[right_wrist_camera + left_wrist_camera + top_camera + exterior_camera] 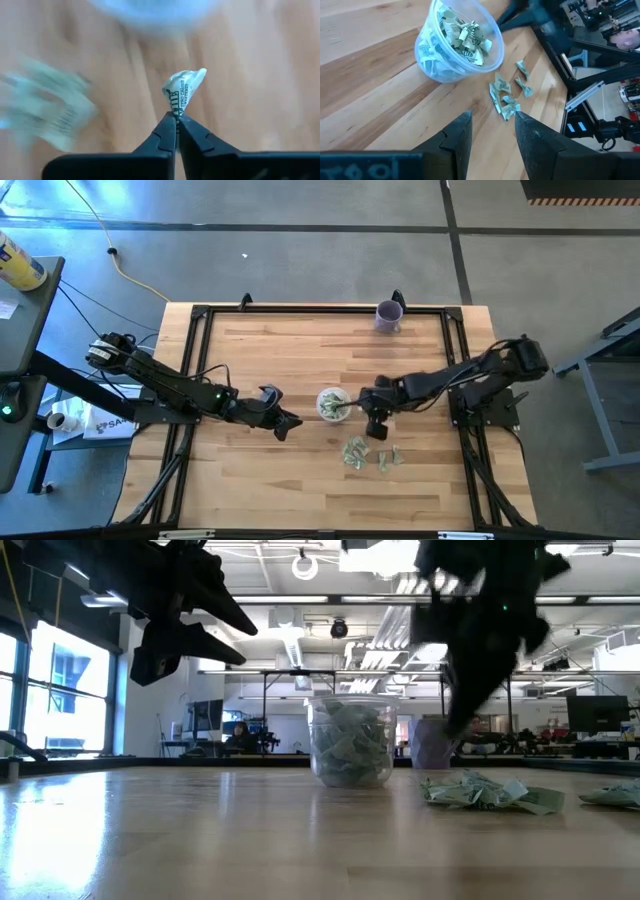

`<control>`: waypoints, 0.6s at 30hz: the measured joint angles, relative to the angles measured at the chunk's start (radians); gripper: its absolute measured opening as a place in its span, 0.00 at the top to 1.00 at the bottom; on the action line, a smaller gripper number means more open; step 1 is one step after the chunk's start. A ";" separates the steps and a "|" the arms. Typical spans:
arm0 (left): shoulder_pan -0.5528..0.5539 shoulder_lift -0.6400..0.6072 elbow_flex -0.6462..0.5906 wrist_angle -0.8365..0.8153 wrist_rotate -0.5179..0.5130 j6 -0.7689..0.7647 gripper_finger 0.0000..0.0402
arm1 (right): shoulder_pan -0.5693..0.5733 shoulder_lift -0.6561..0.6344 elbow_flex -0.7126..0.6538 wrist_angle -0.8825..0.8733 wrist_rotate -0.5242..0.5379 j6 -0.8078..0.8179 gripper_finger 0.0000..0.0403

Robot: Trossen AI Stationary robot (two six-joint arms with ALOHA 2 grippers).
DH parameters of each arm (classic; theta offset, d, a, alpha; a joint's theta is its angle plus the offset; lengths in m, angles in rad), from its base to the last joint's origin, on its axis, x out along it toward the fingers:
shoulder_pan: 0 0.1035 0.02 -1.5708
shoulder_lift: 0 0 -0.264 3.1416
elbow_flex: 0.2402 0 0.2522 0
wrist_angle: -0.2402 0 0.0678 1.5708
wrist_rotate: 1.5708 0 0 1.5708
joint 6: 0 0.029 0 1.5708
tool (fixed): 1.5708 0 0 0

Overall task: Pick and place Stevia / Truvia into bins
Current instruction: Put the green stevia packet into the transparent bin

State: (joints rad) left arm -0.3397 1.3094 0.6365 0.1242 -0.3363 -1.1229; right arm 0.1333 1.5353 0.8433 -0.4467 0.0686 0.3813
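Observation:
The bin, a clear plastic cup (333, 403) (350, 740) (460, 42), stands on its base at mid table with several green and white Stevia / Truvia sachets inside. More sachets (358, 452) (480, 792) (507, 95) lie flat on the wood near it, toward the near edge. My right gripper (375, 430) (176, 119) hovers just right of the cup, above the loose sachets, shut on one sachet (183, 90). My left gripper (285, 423) (492, 135) waits to the cup's left, raised off the table, open with nothing between its fingers. My right gripper pinches one crumpled sachet by its lower end (174, 108), just at the tips of its two fingers. The fingers slant down from above. The rest of the sachet sticks out past the fingertips, clear of the table.
A purple cup (389, 315) (432, 745) stands at the table's far edge. A black frame (300, 310) runs along the table's sides. Bare wood lies on the left half and along the near edge.

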 joint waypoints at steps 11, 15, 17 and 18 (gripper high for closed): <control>0.000 0.000 0.000 -0.027 -0.046 0.024 0.55 | -0.132 0.025 0.251 0.001 -0.051 -0.123 0.98; 0.000 0.000 0.000 -0.022 -0.051 0.025 0.55 | -0.140 0.131 0.309 0.004 -0.105 -0.154 0.99; 0.000 0.000 0.000 -0.022 -0.051 0.018 0.55 | -0.129 0.170 0.327 0.002 -0.105 -0.175 0.99; 0.000 0.000 0.000 -0.022 -0.047 0.017 0.55 | -0.124 0.185 0.334 0.001 -0.104 -0.181 0.99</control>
State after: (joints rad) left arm -0.3397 1.3094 0.6365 0.1023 -0.3833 -1.1062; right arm 0.0090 1.7201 1.1776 -0.4454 -0.0357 0.2005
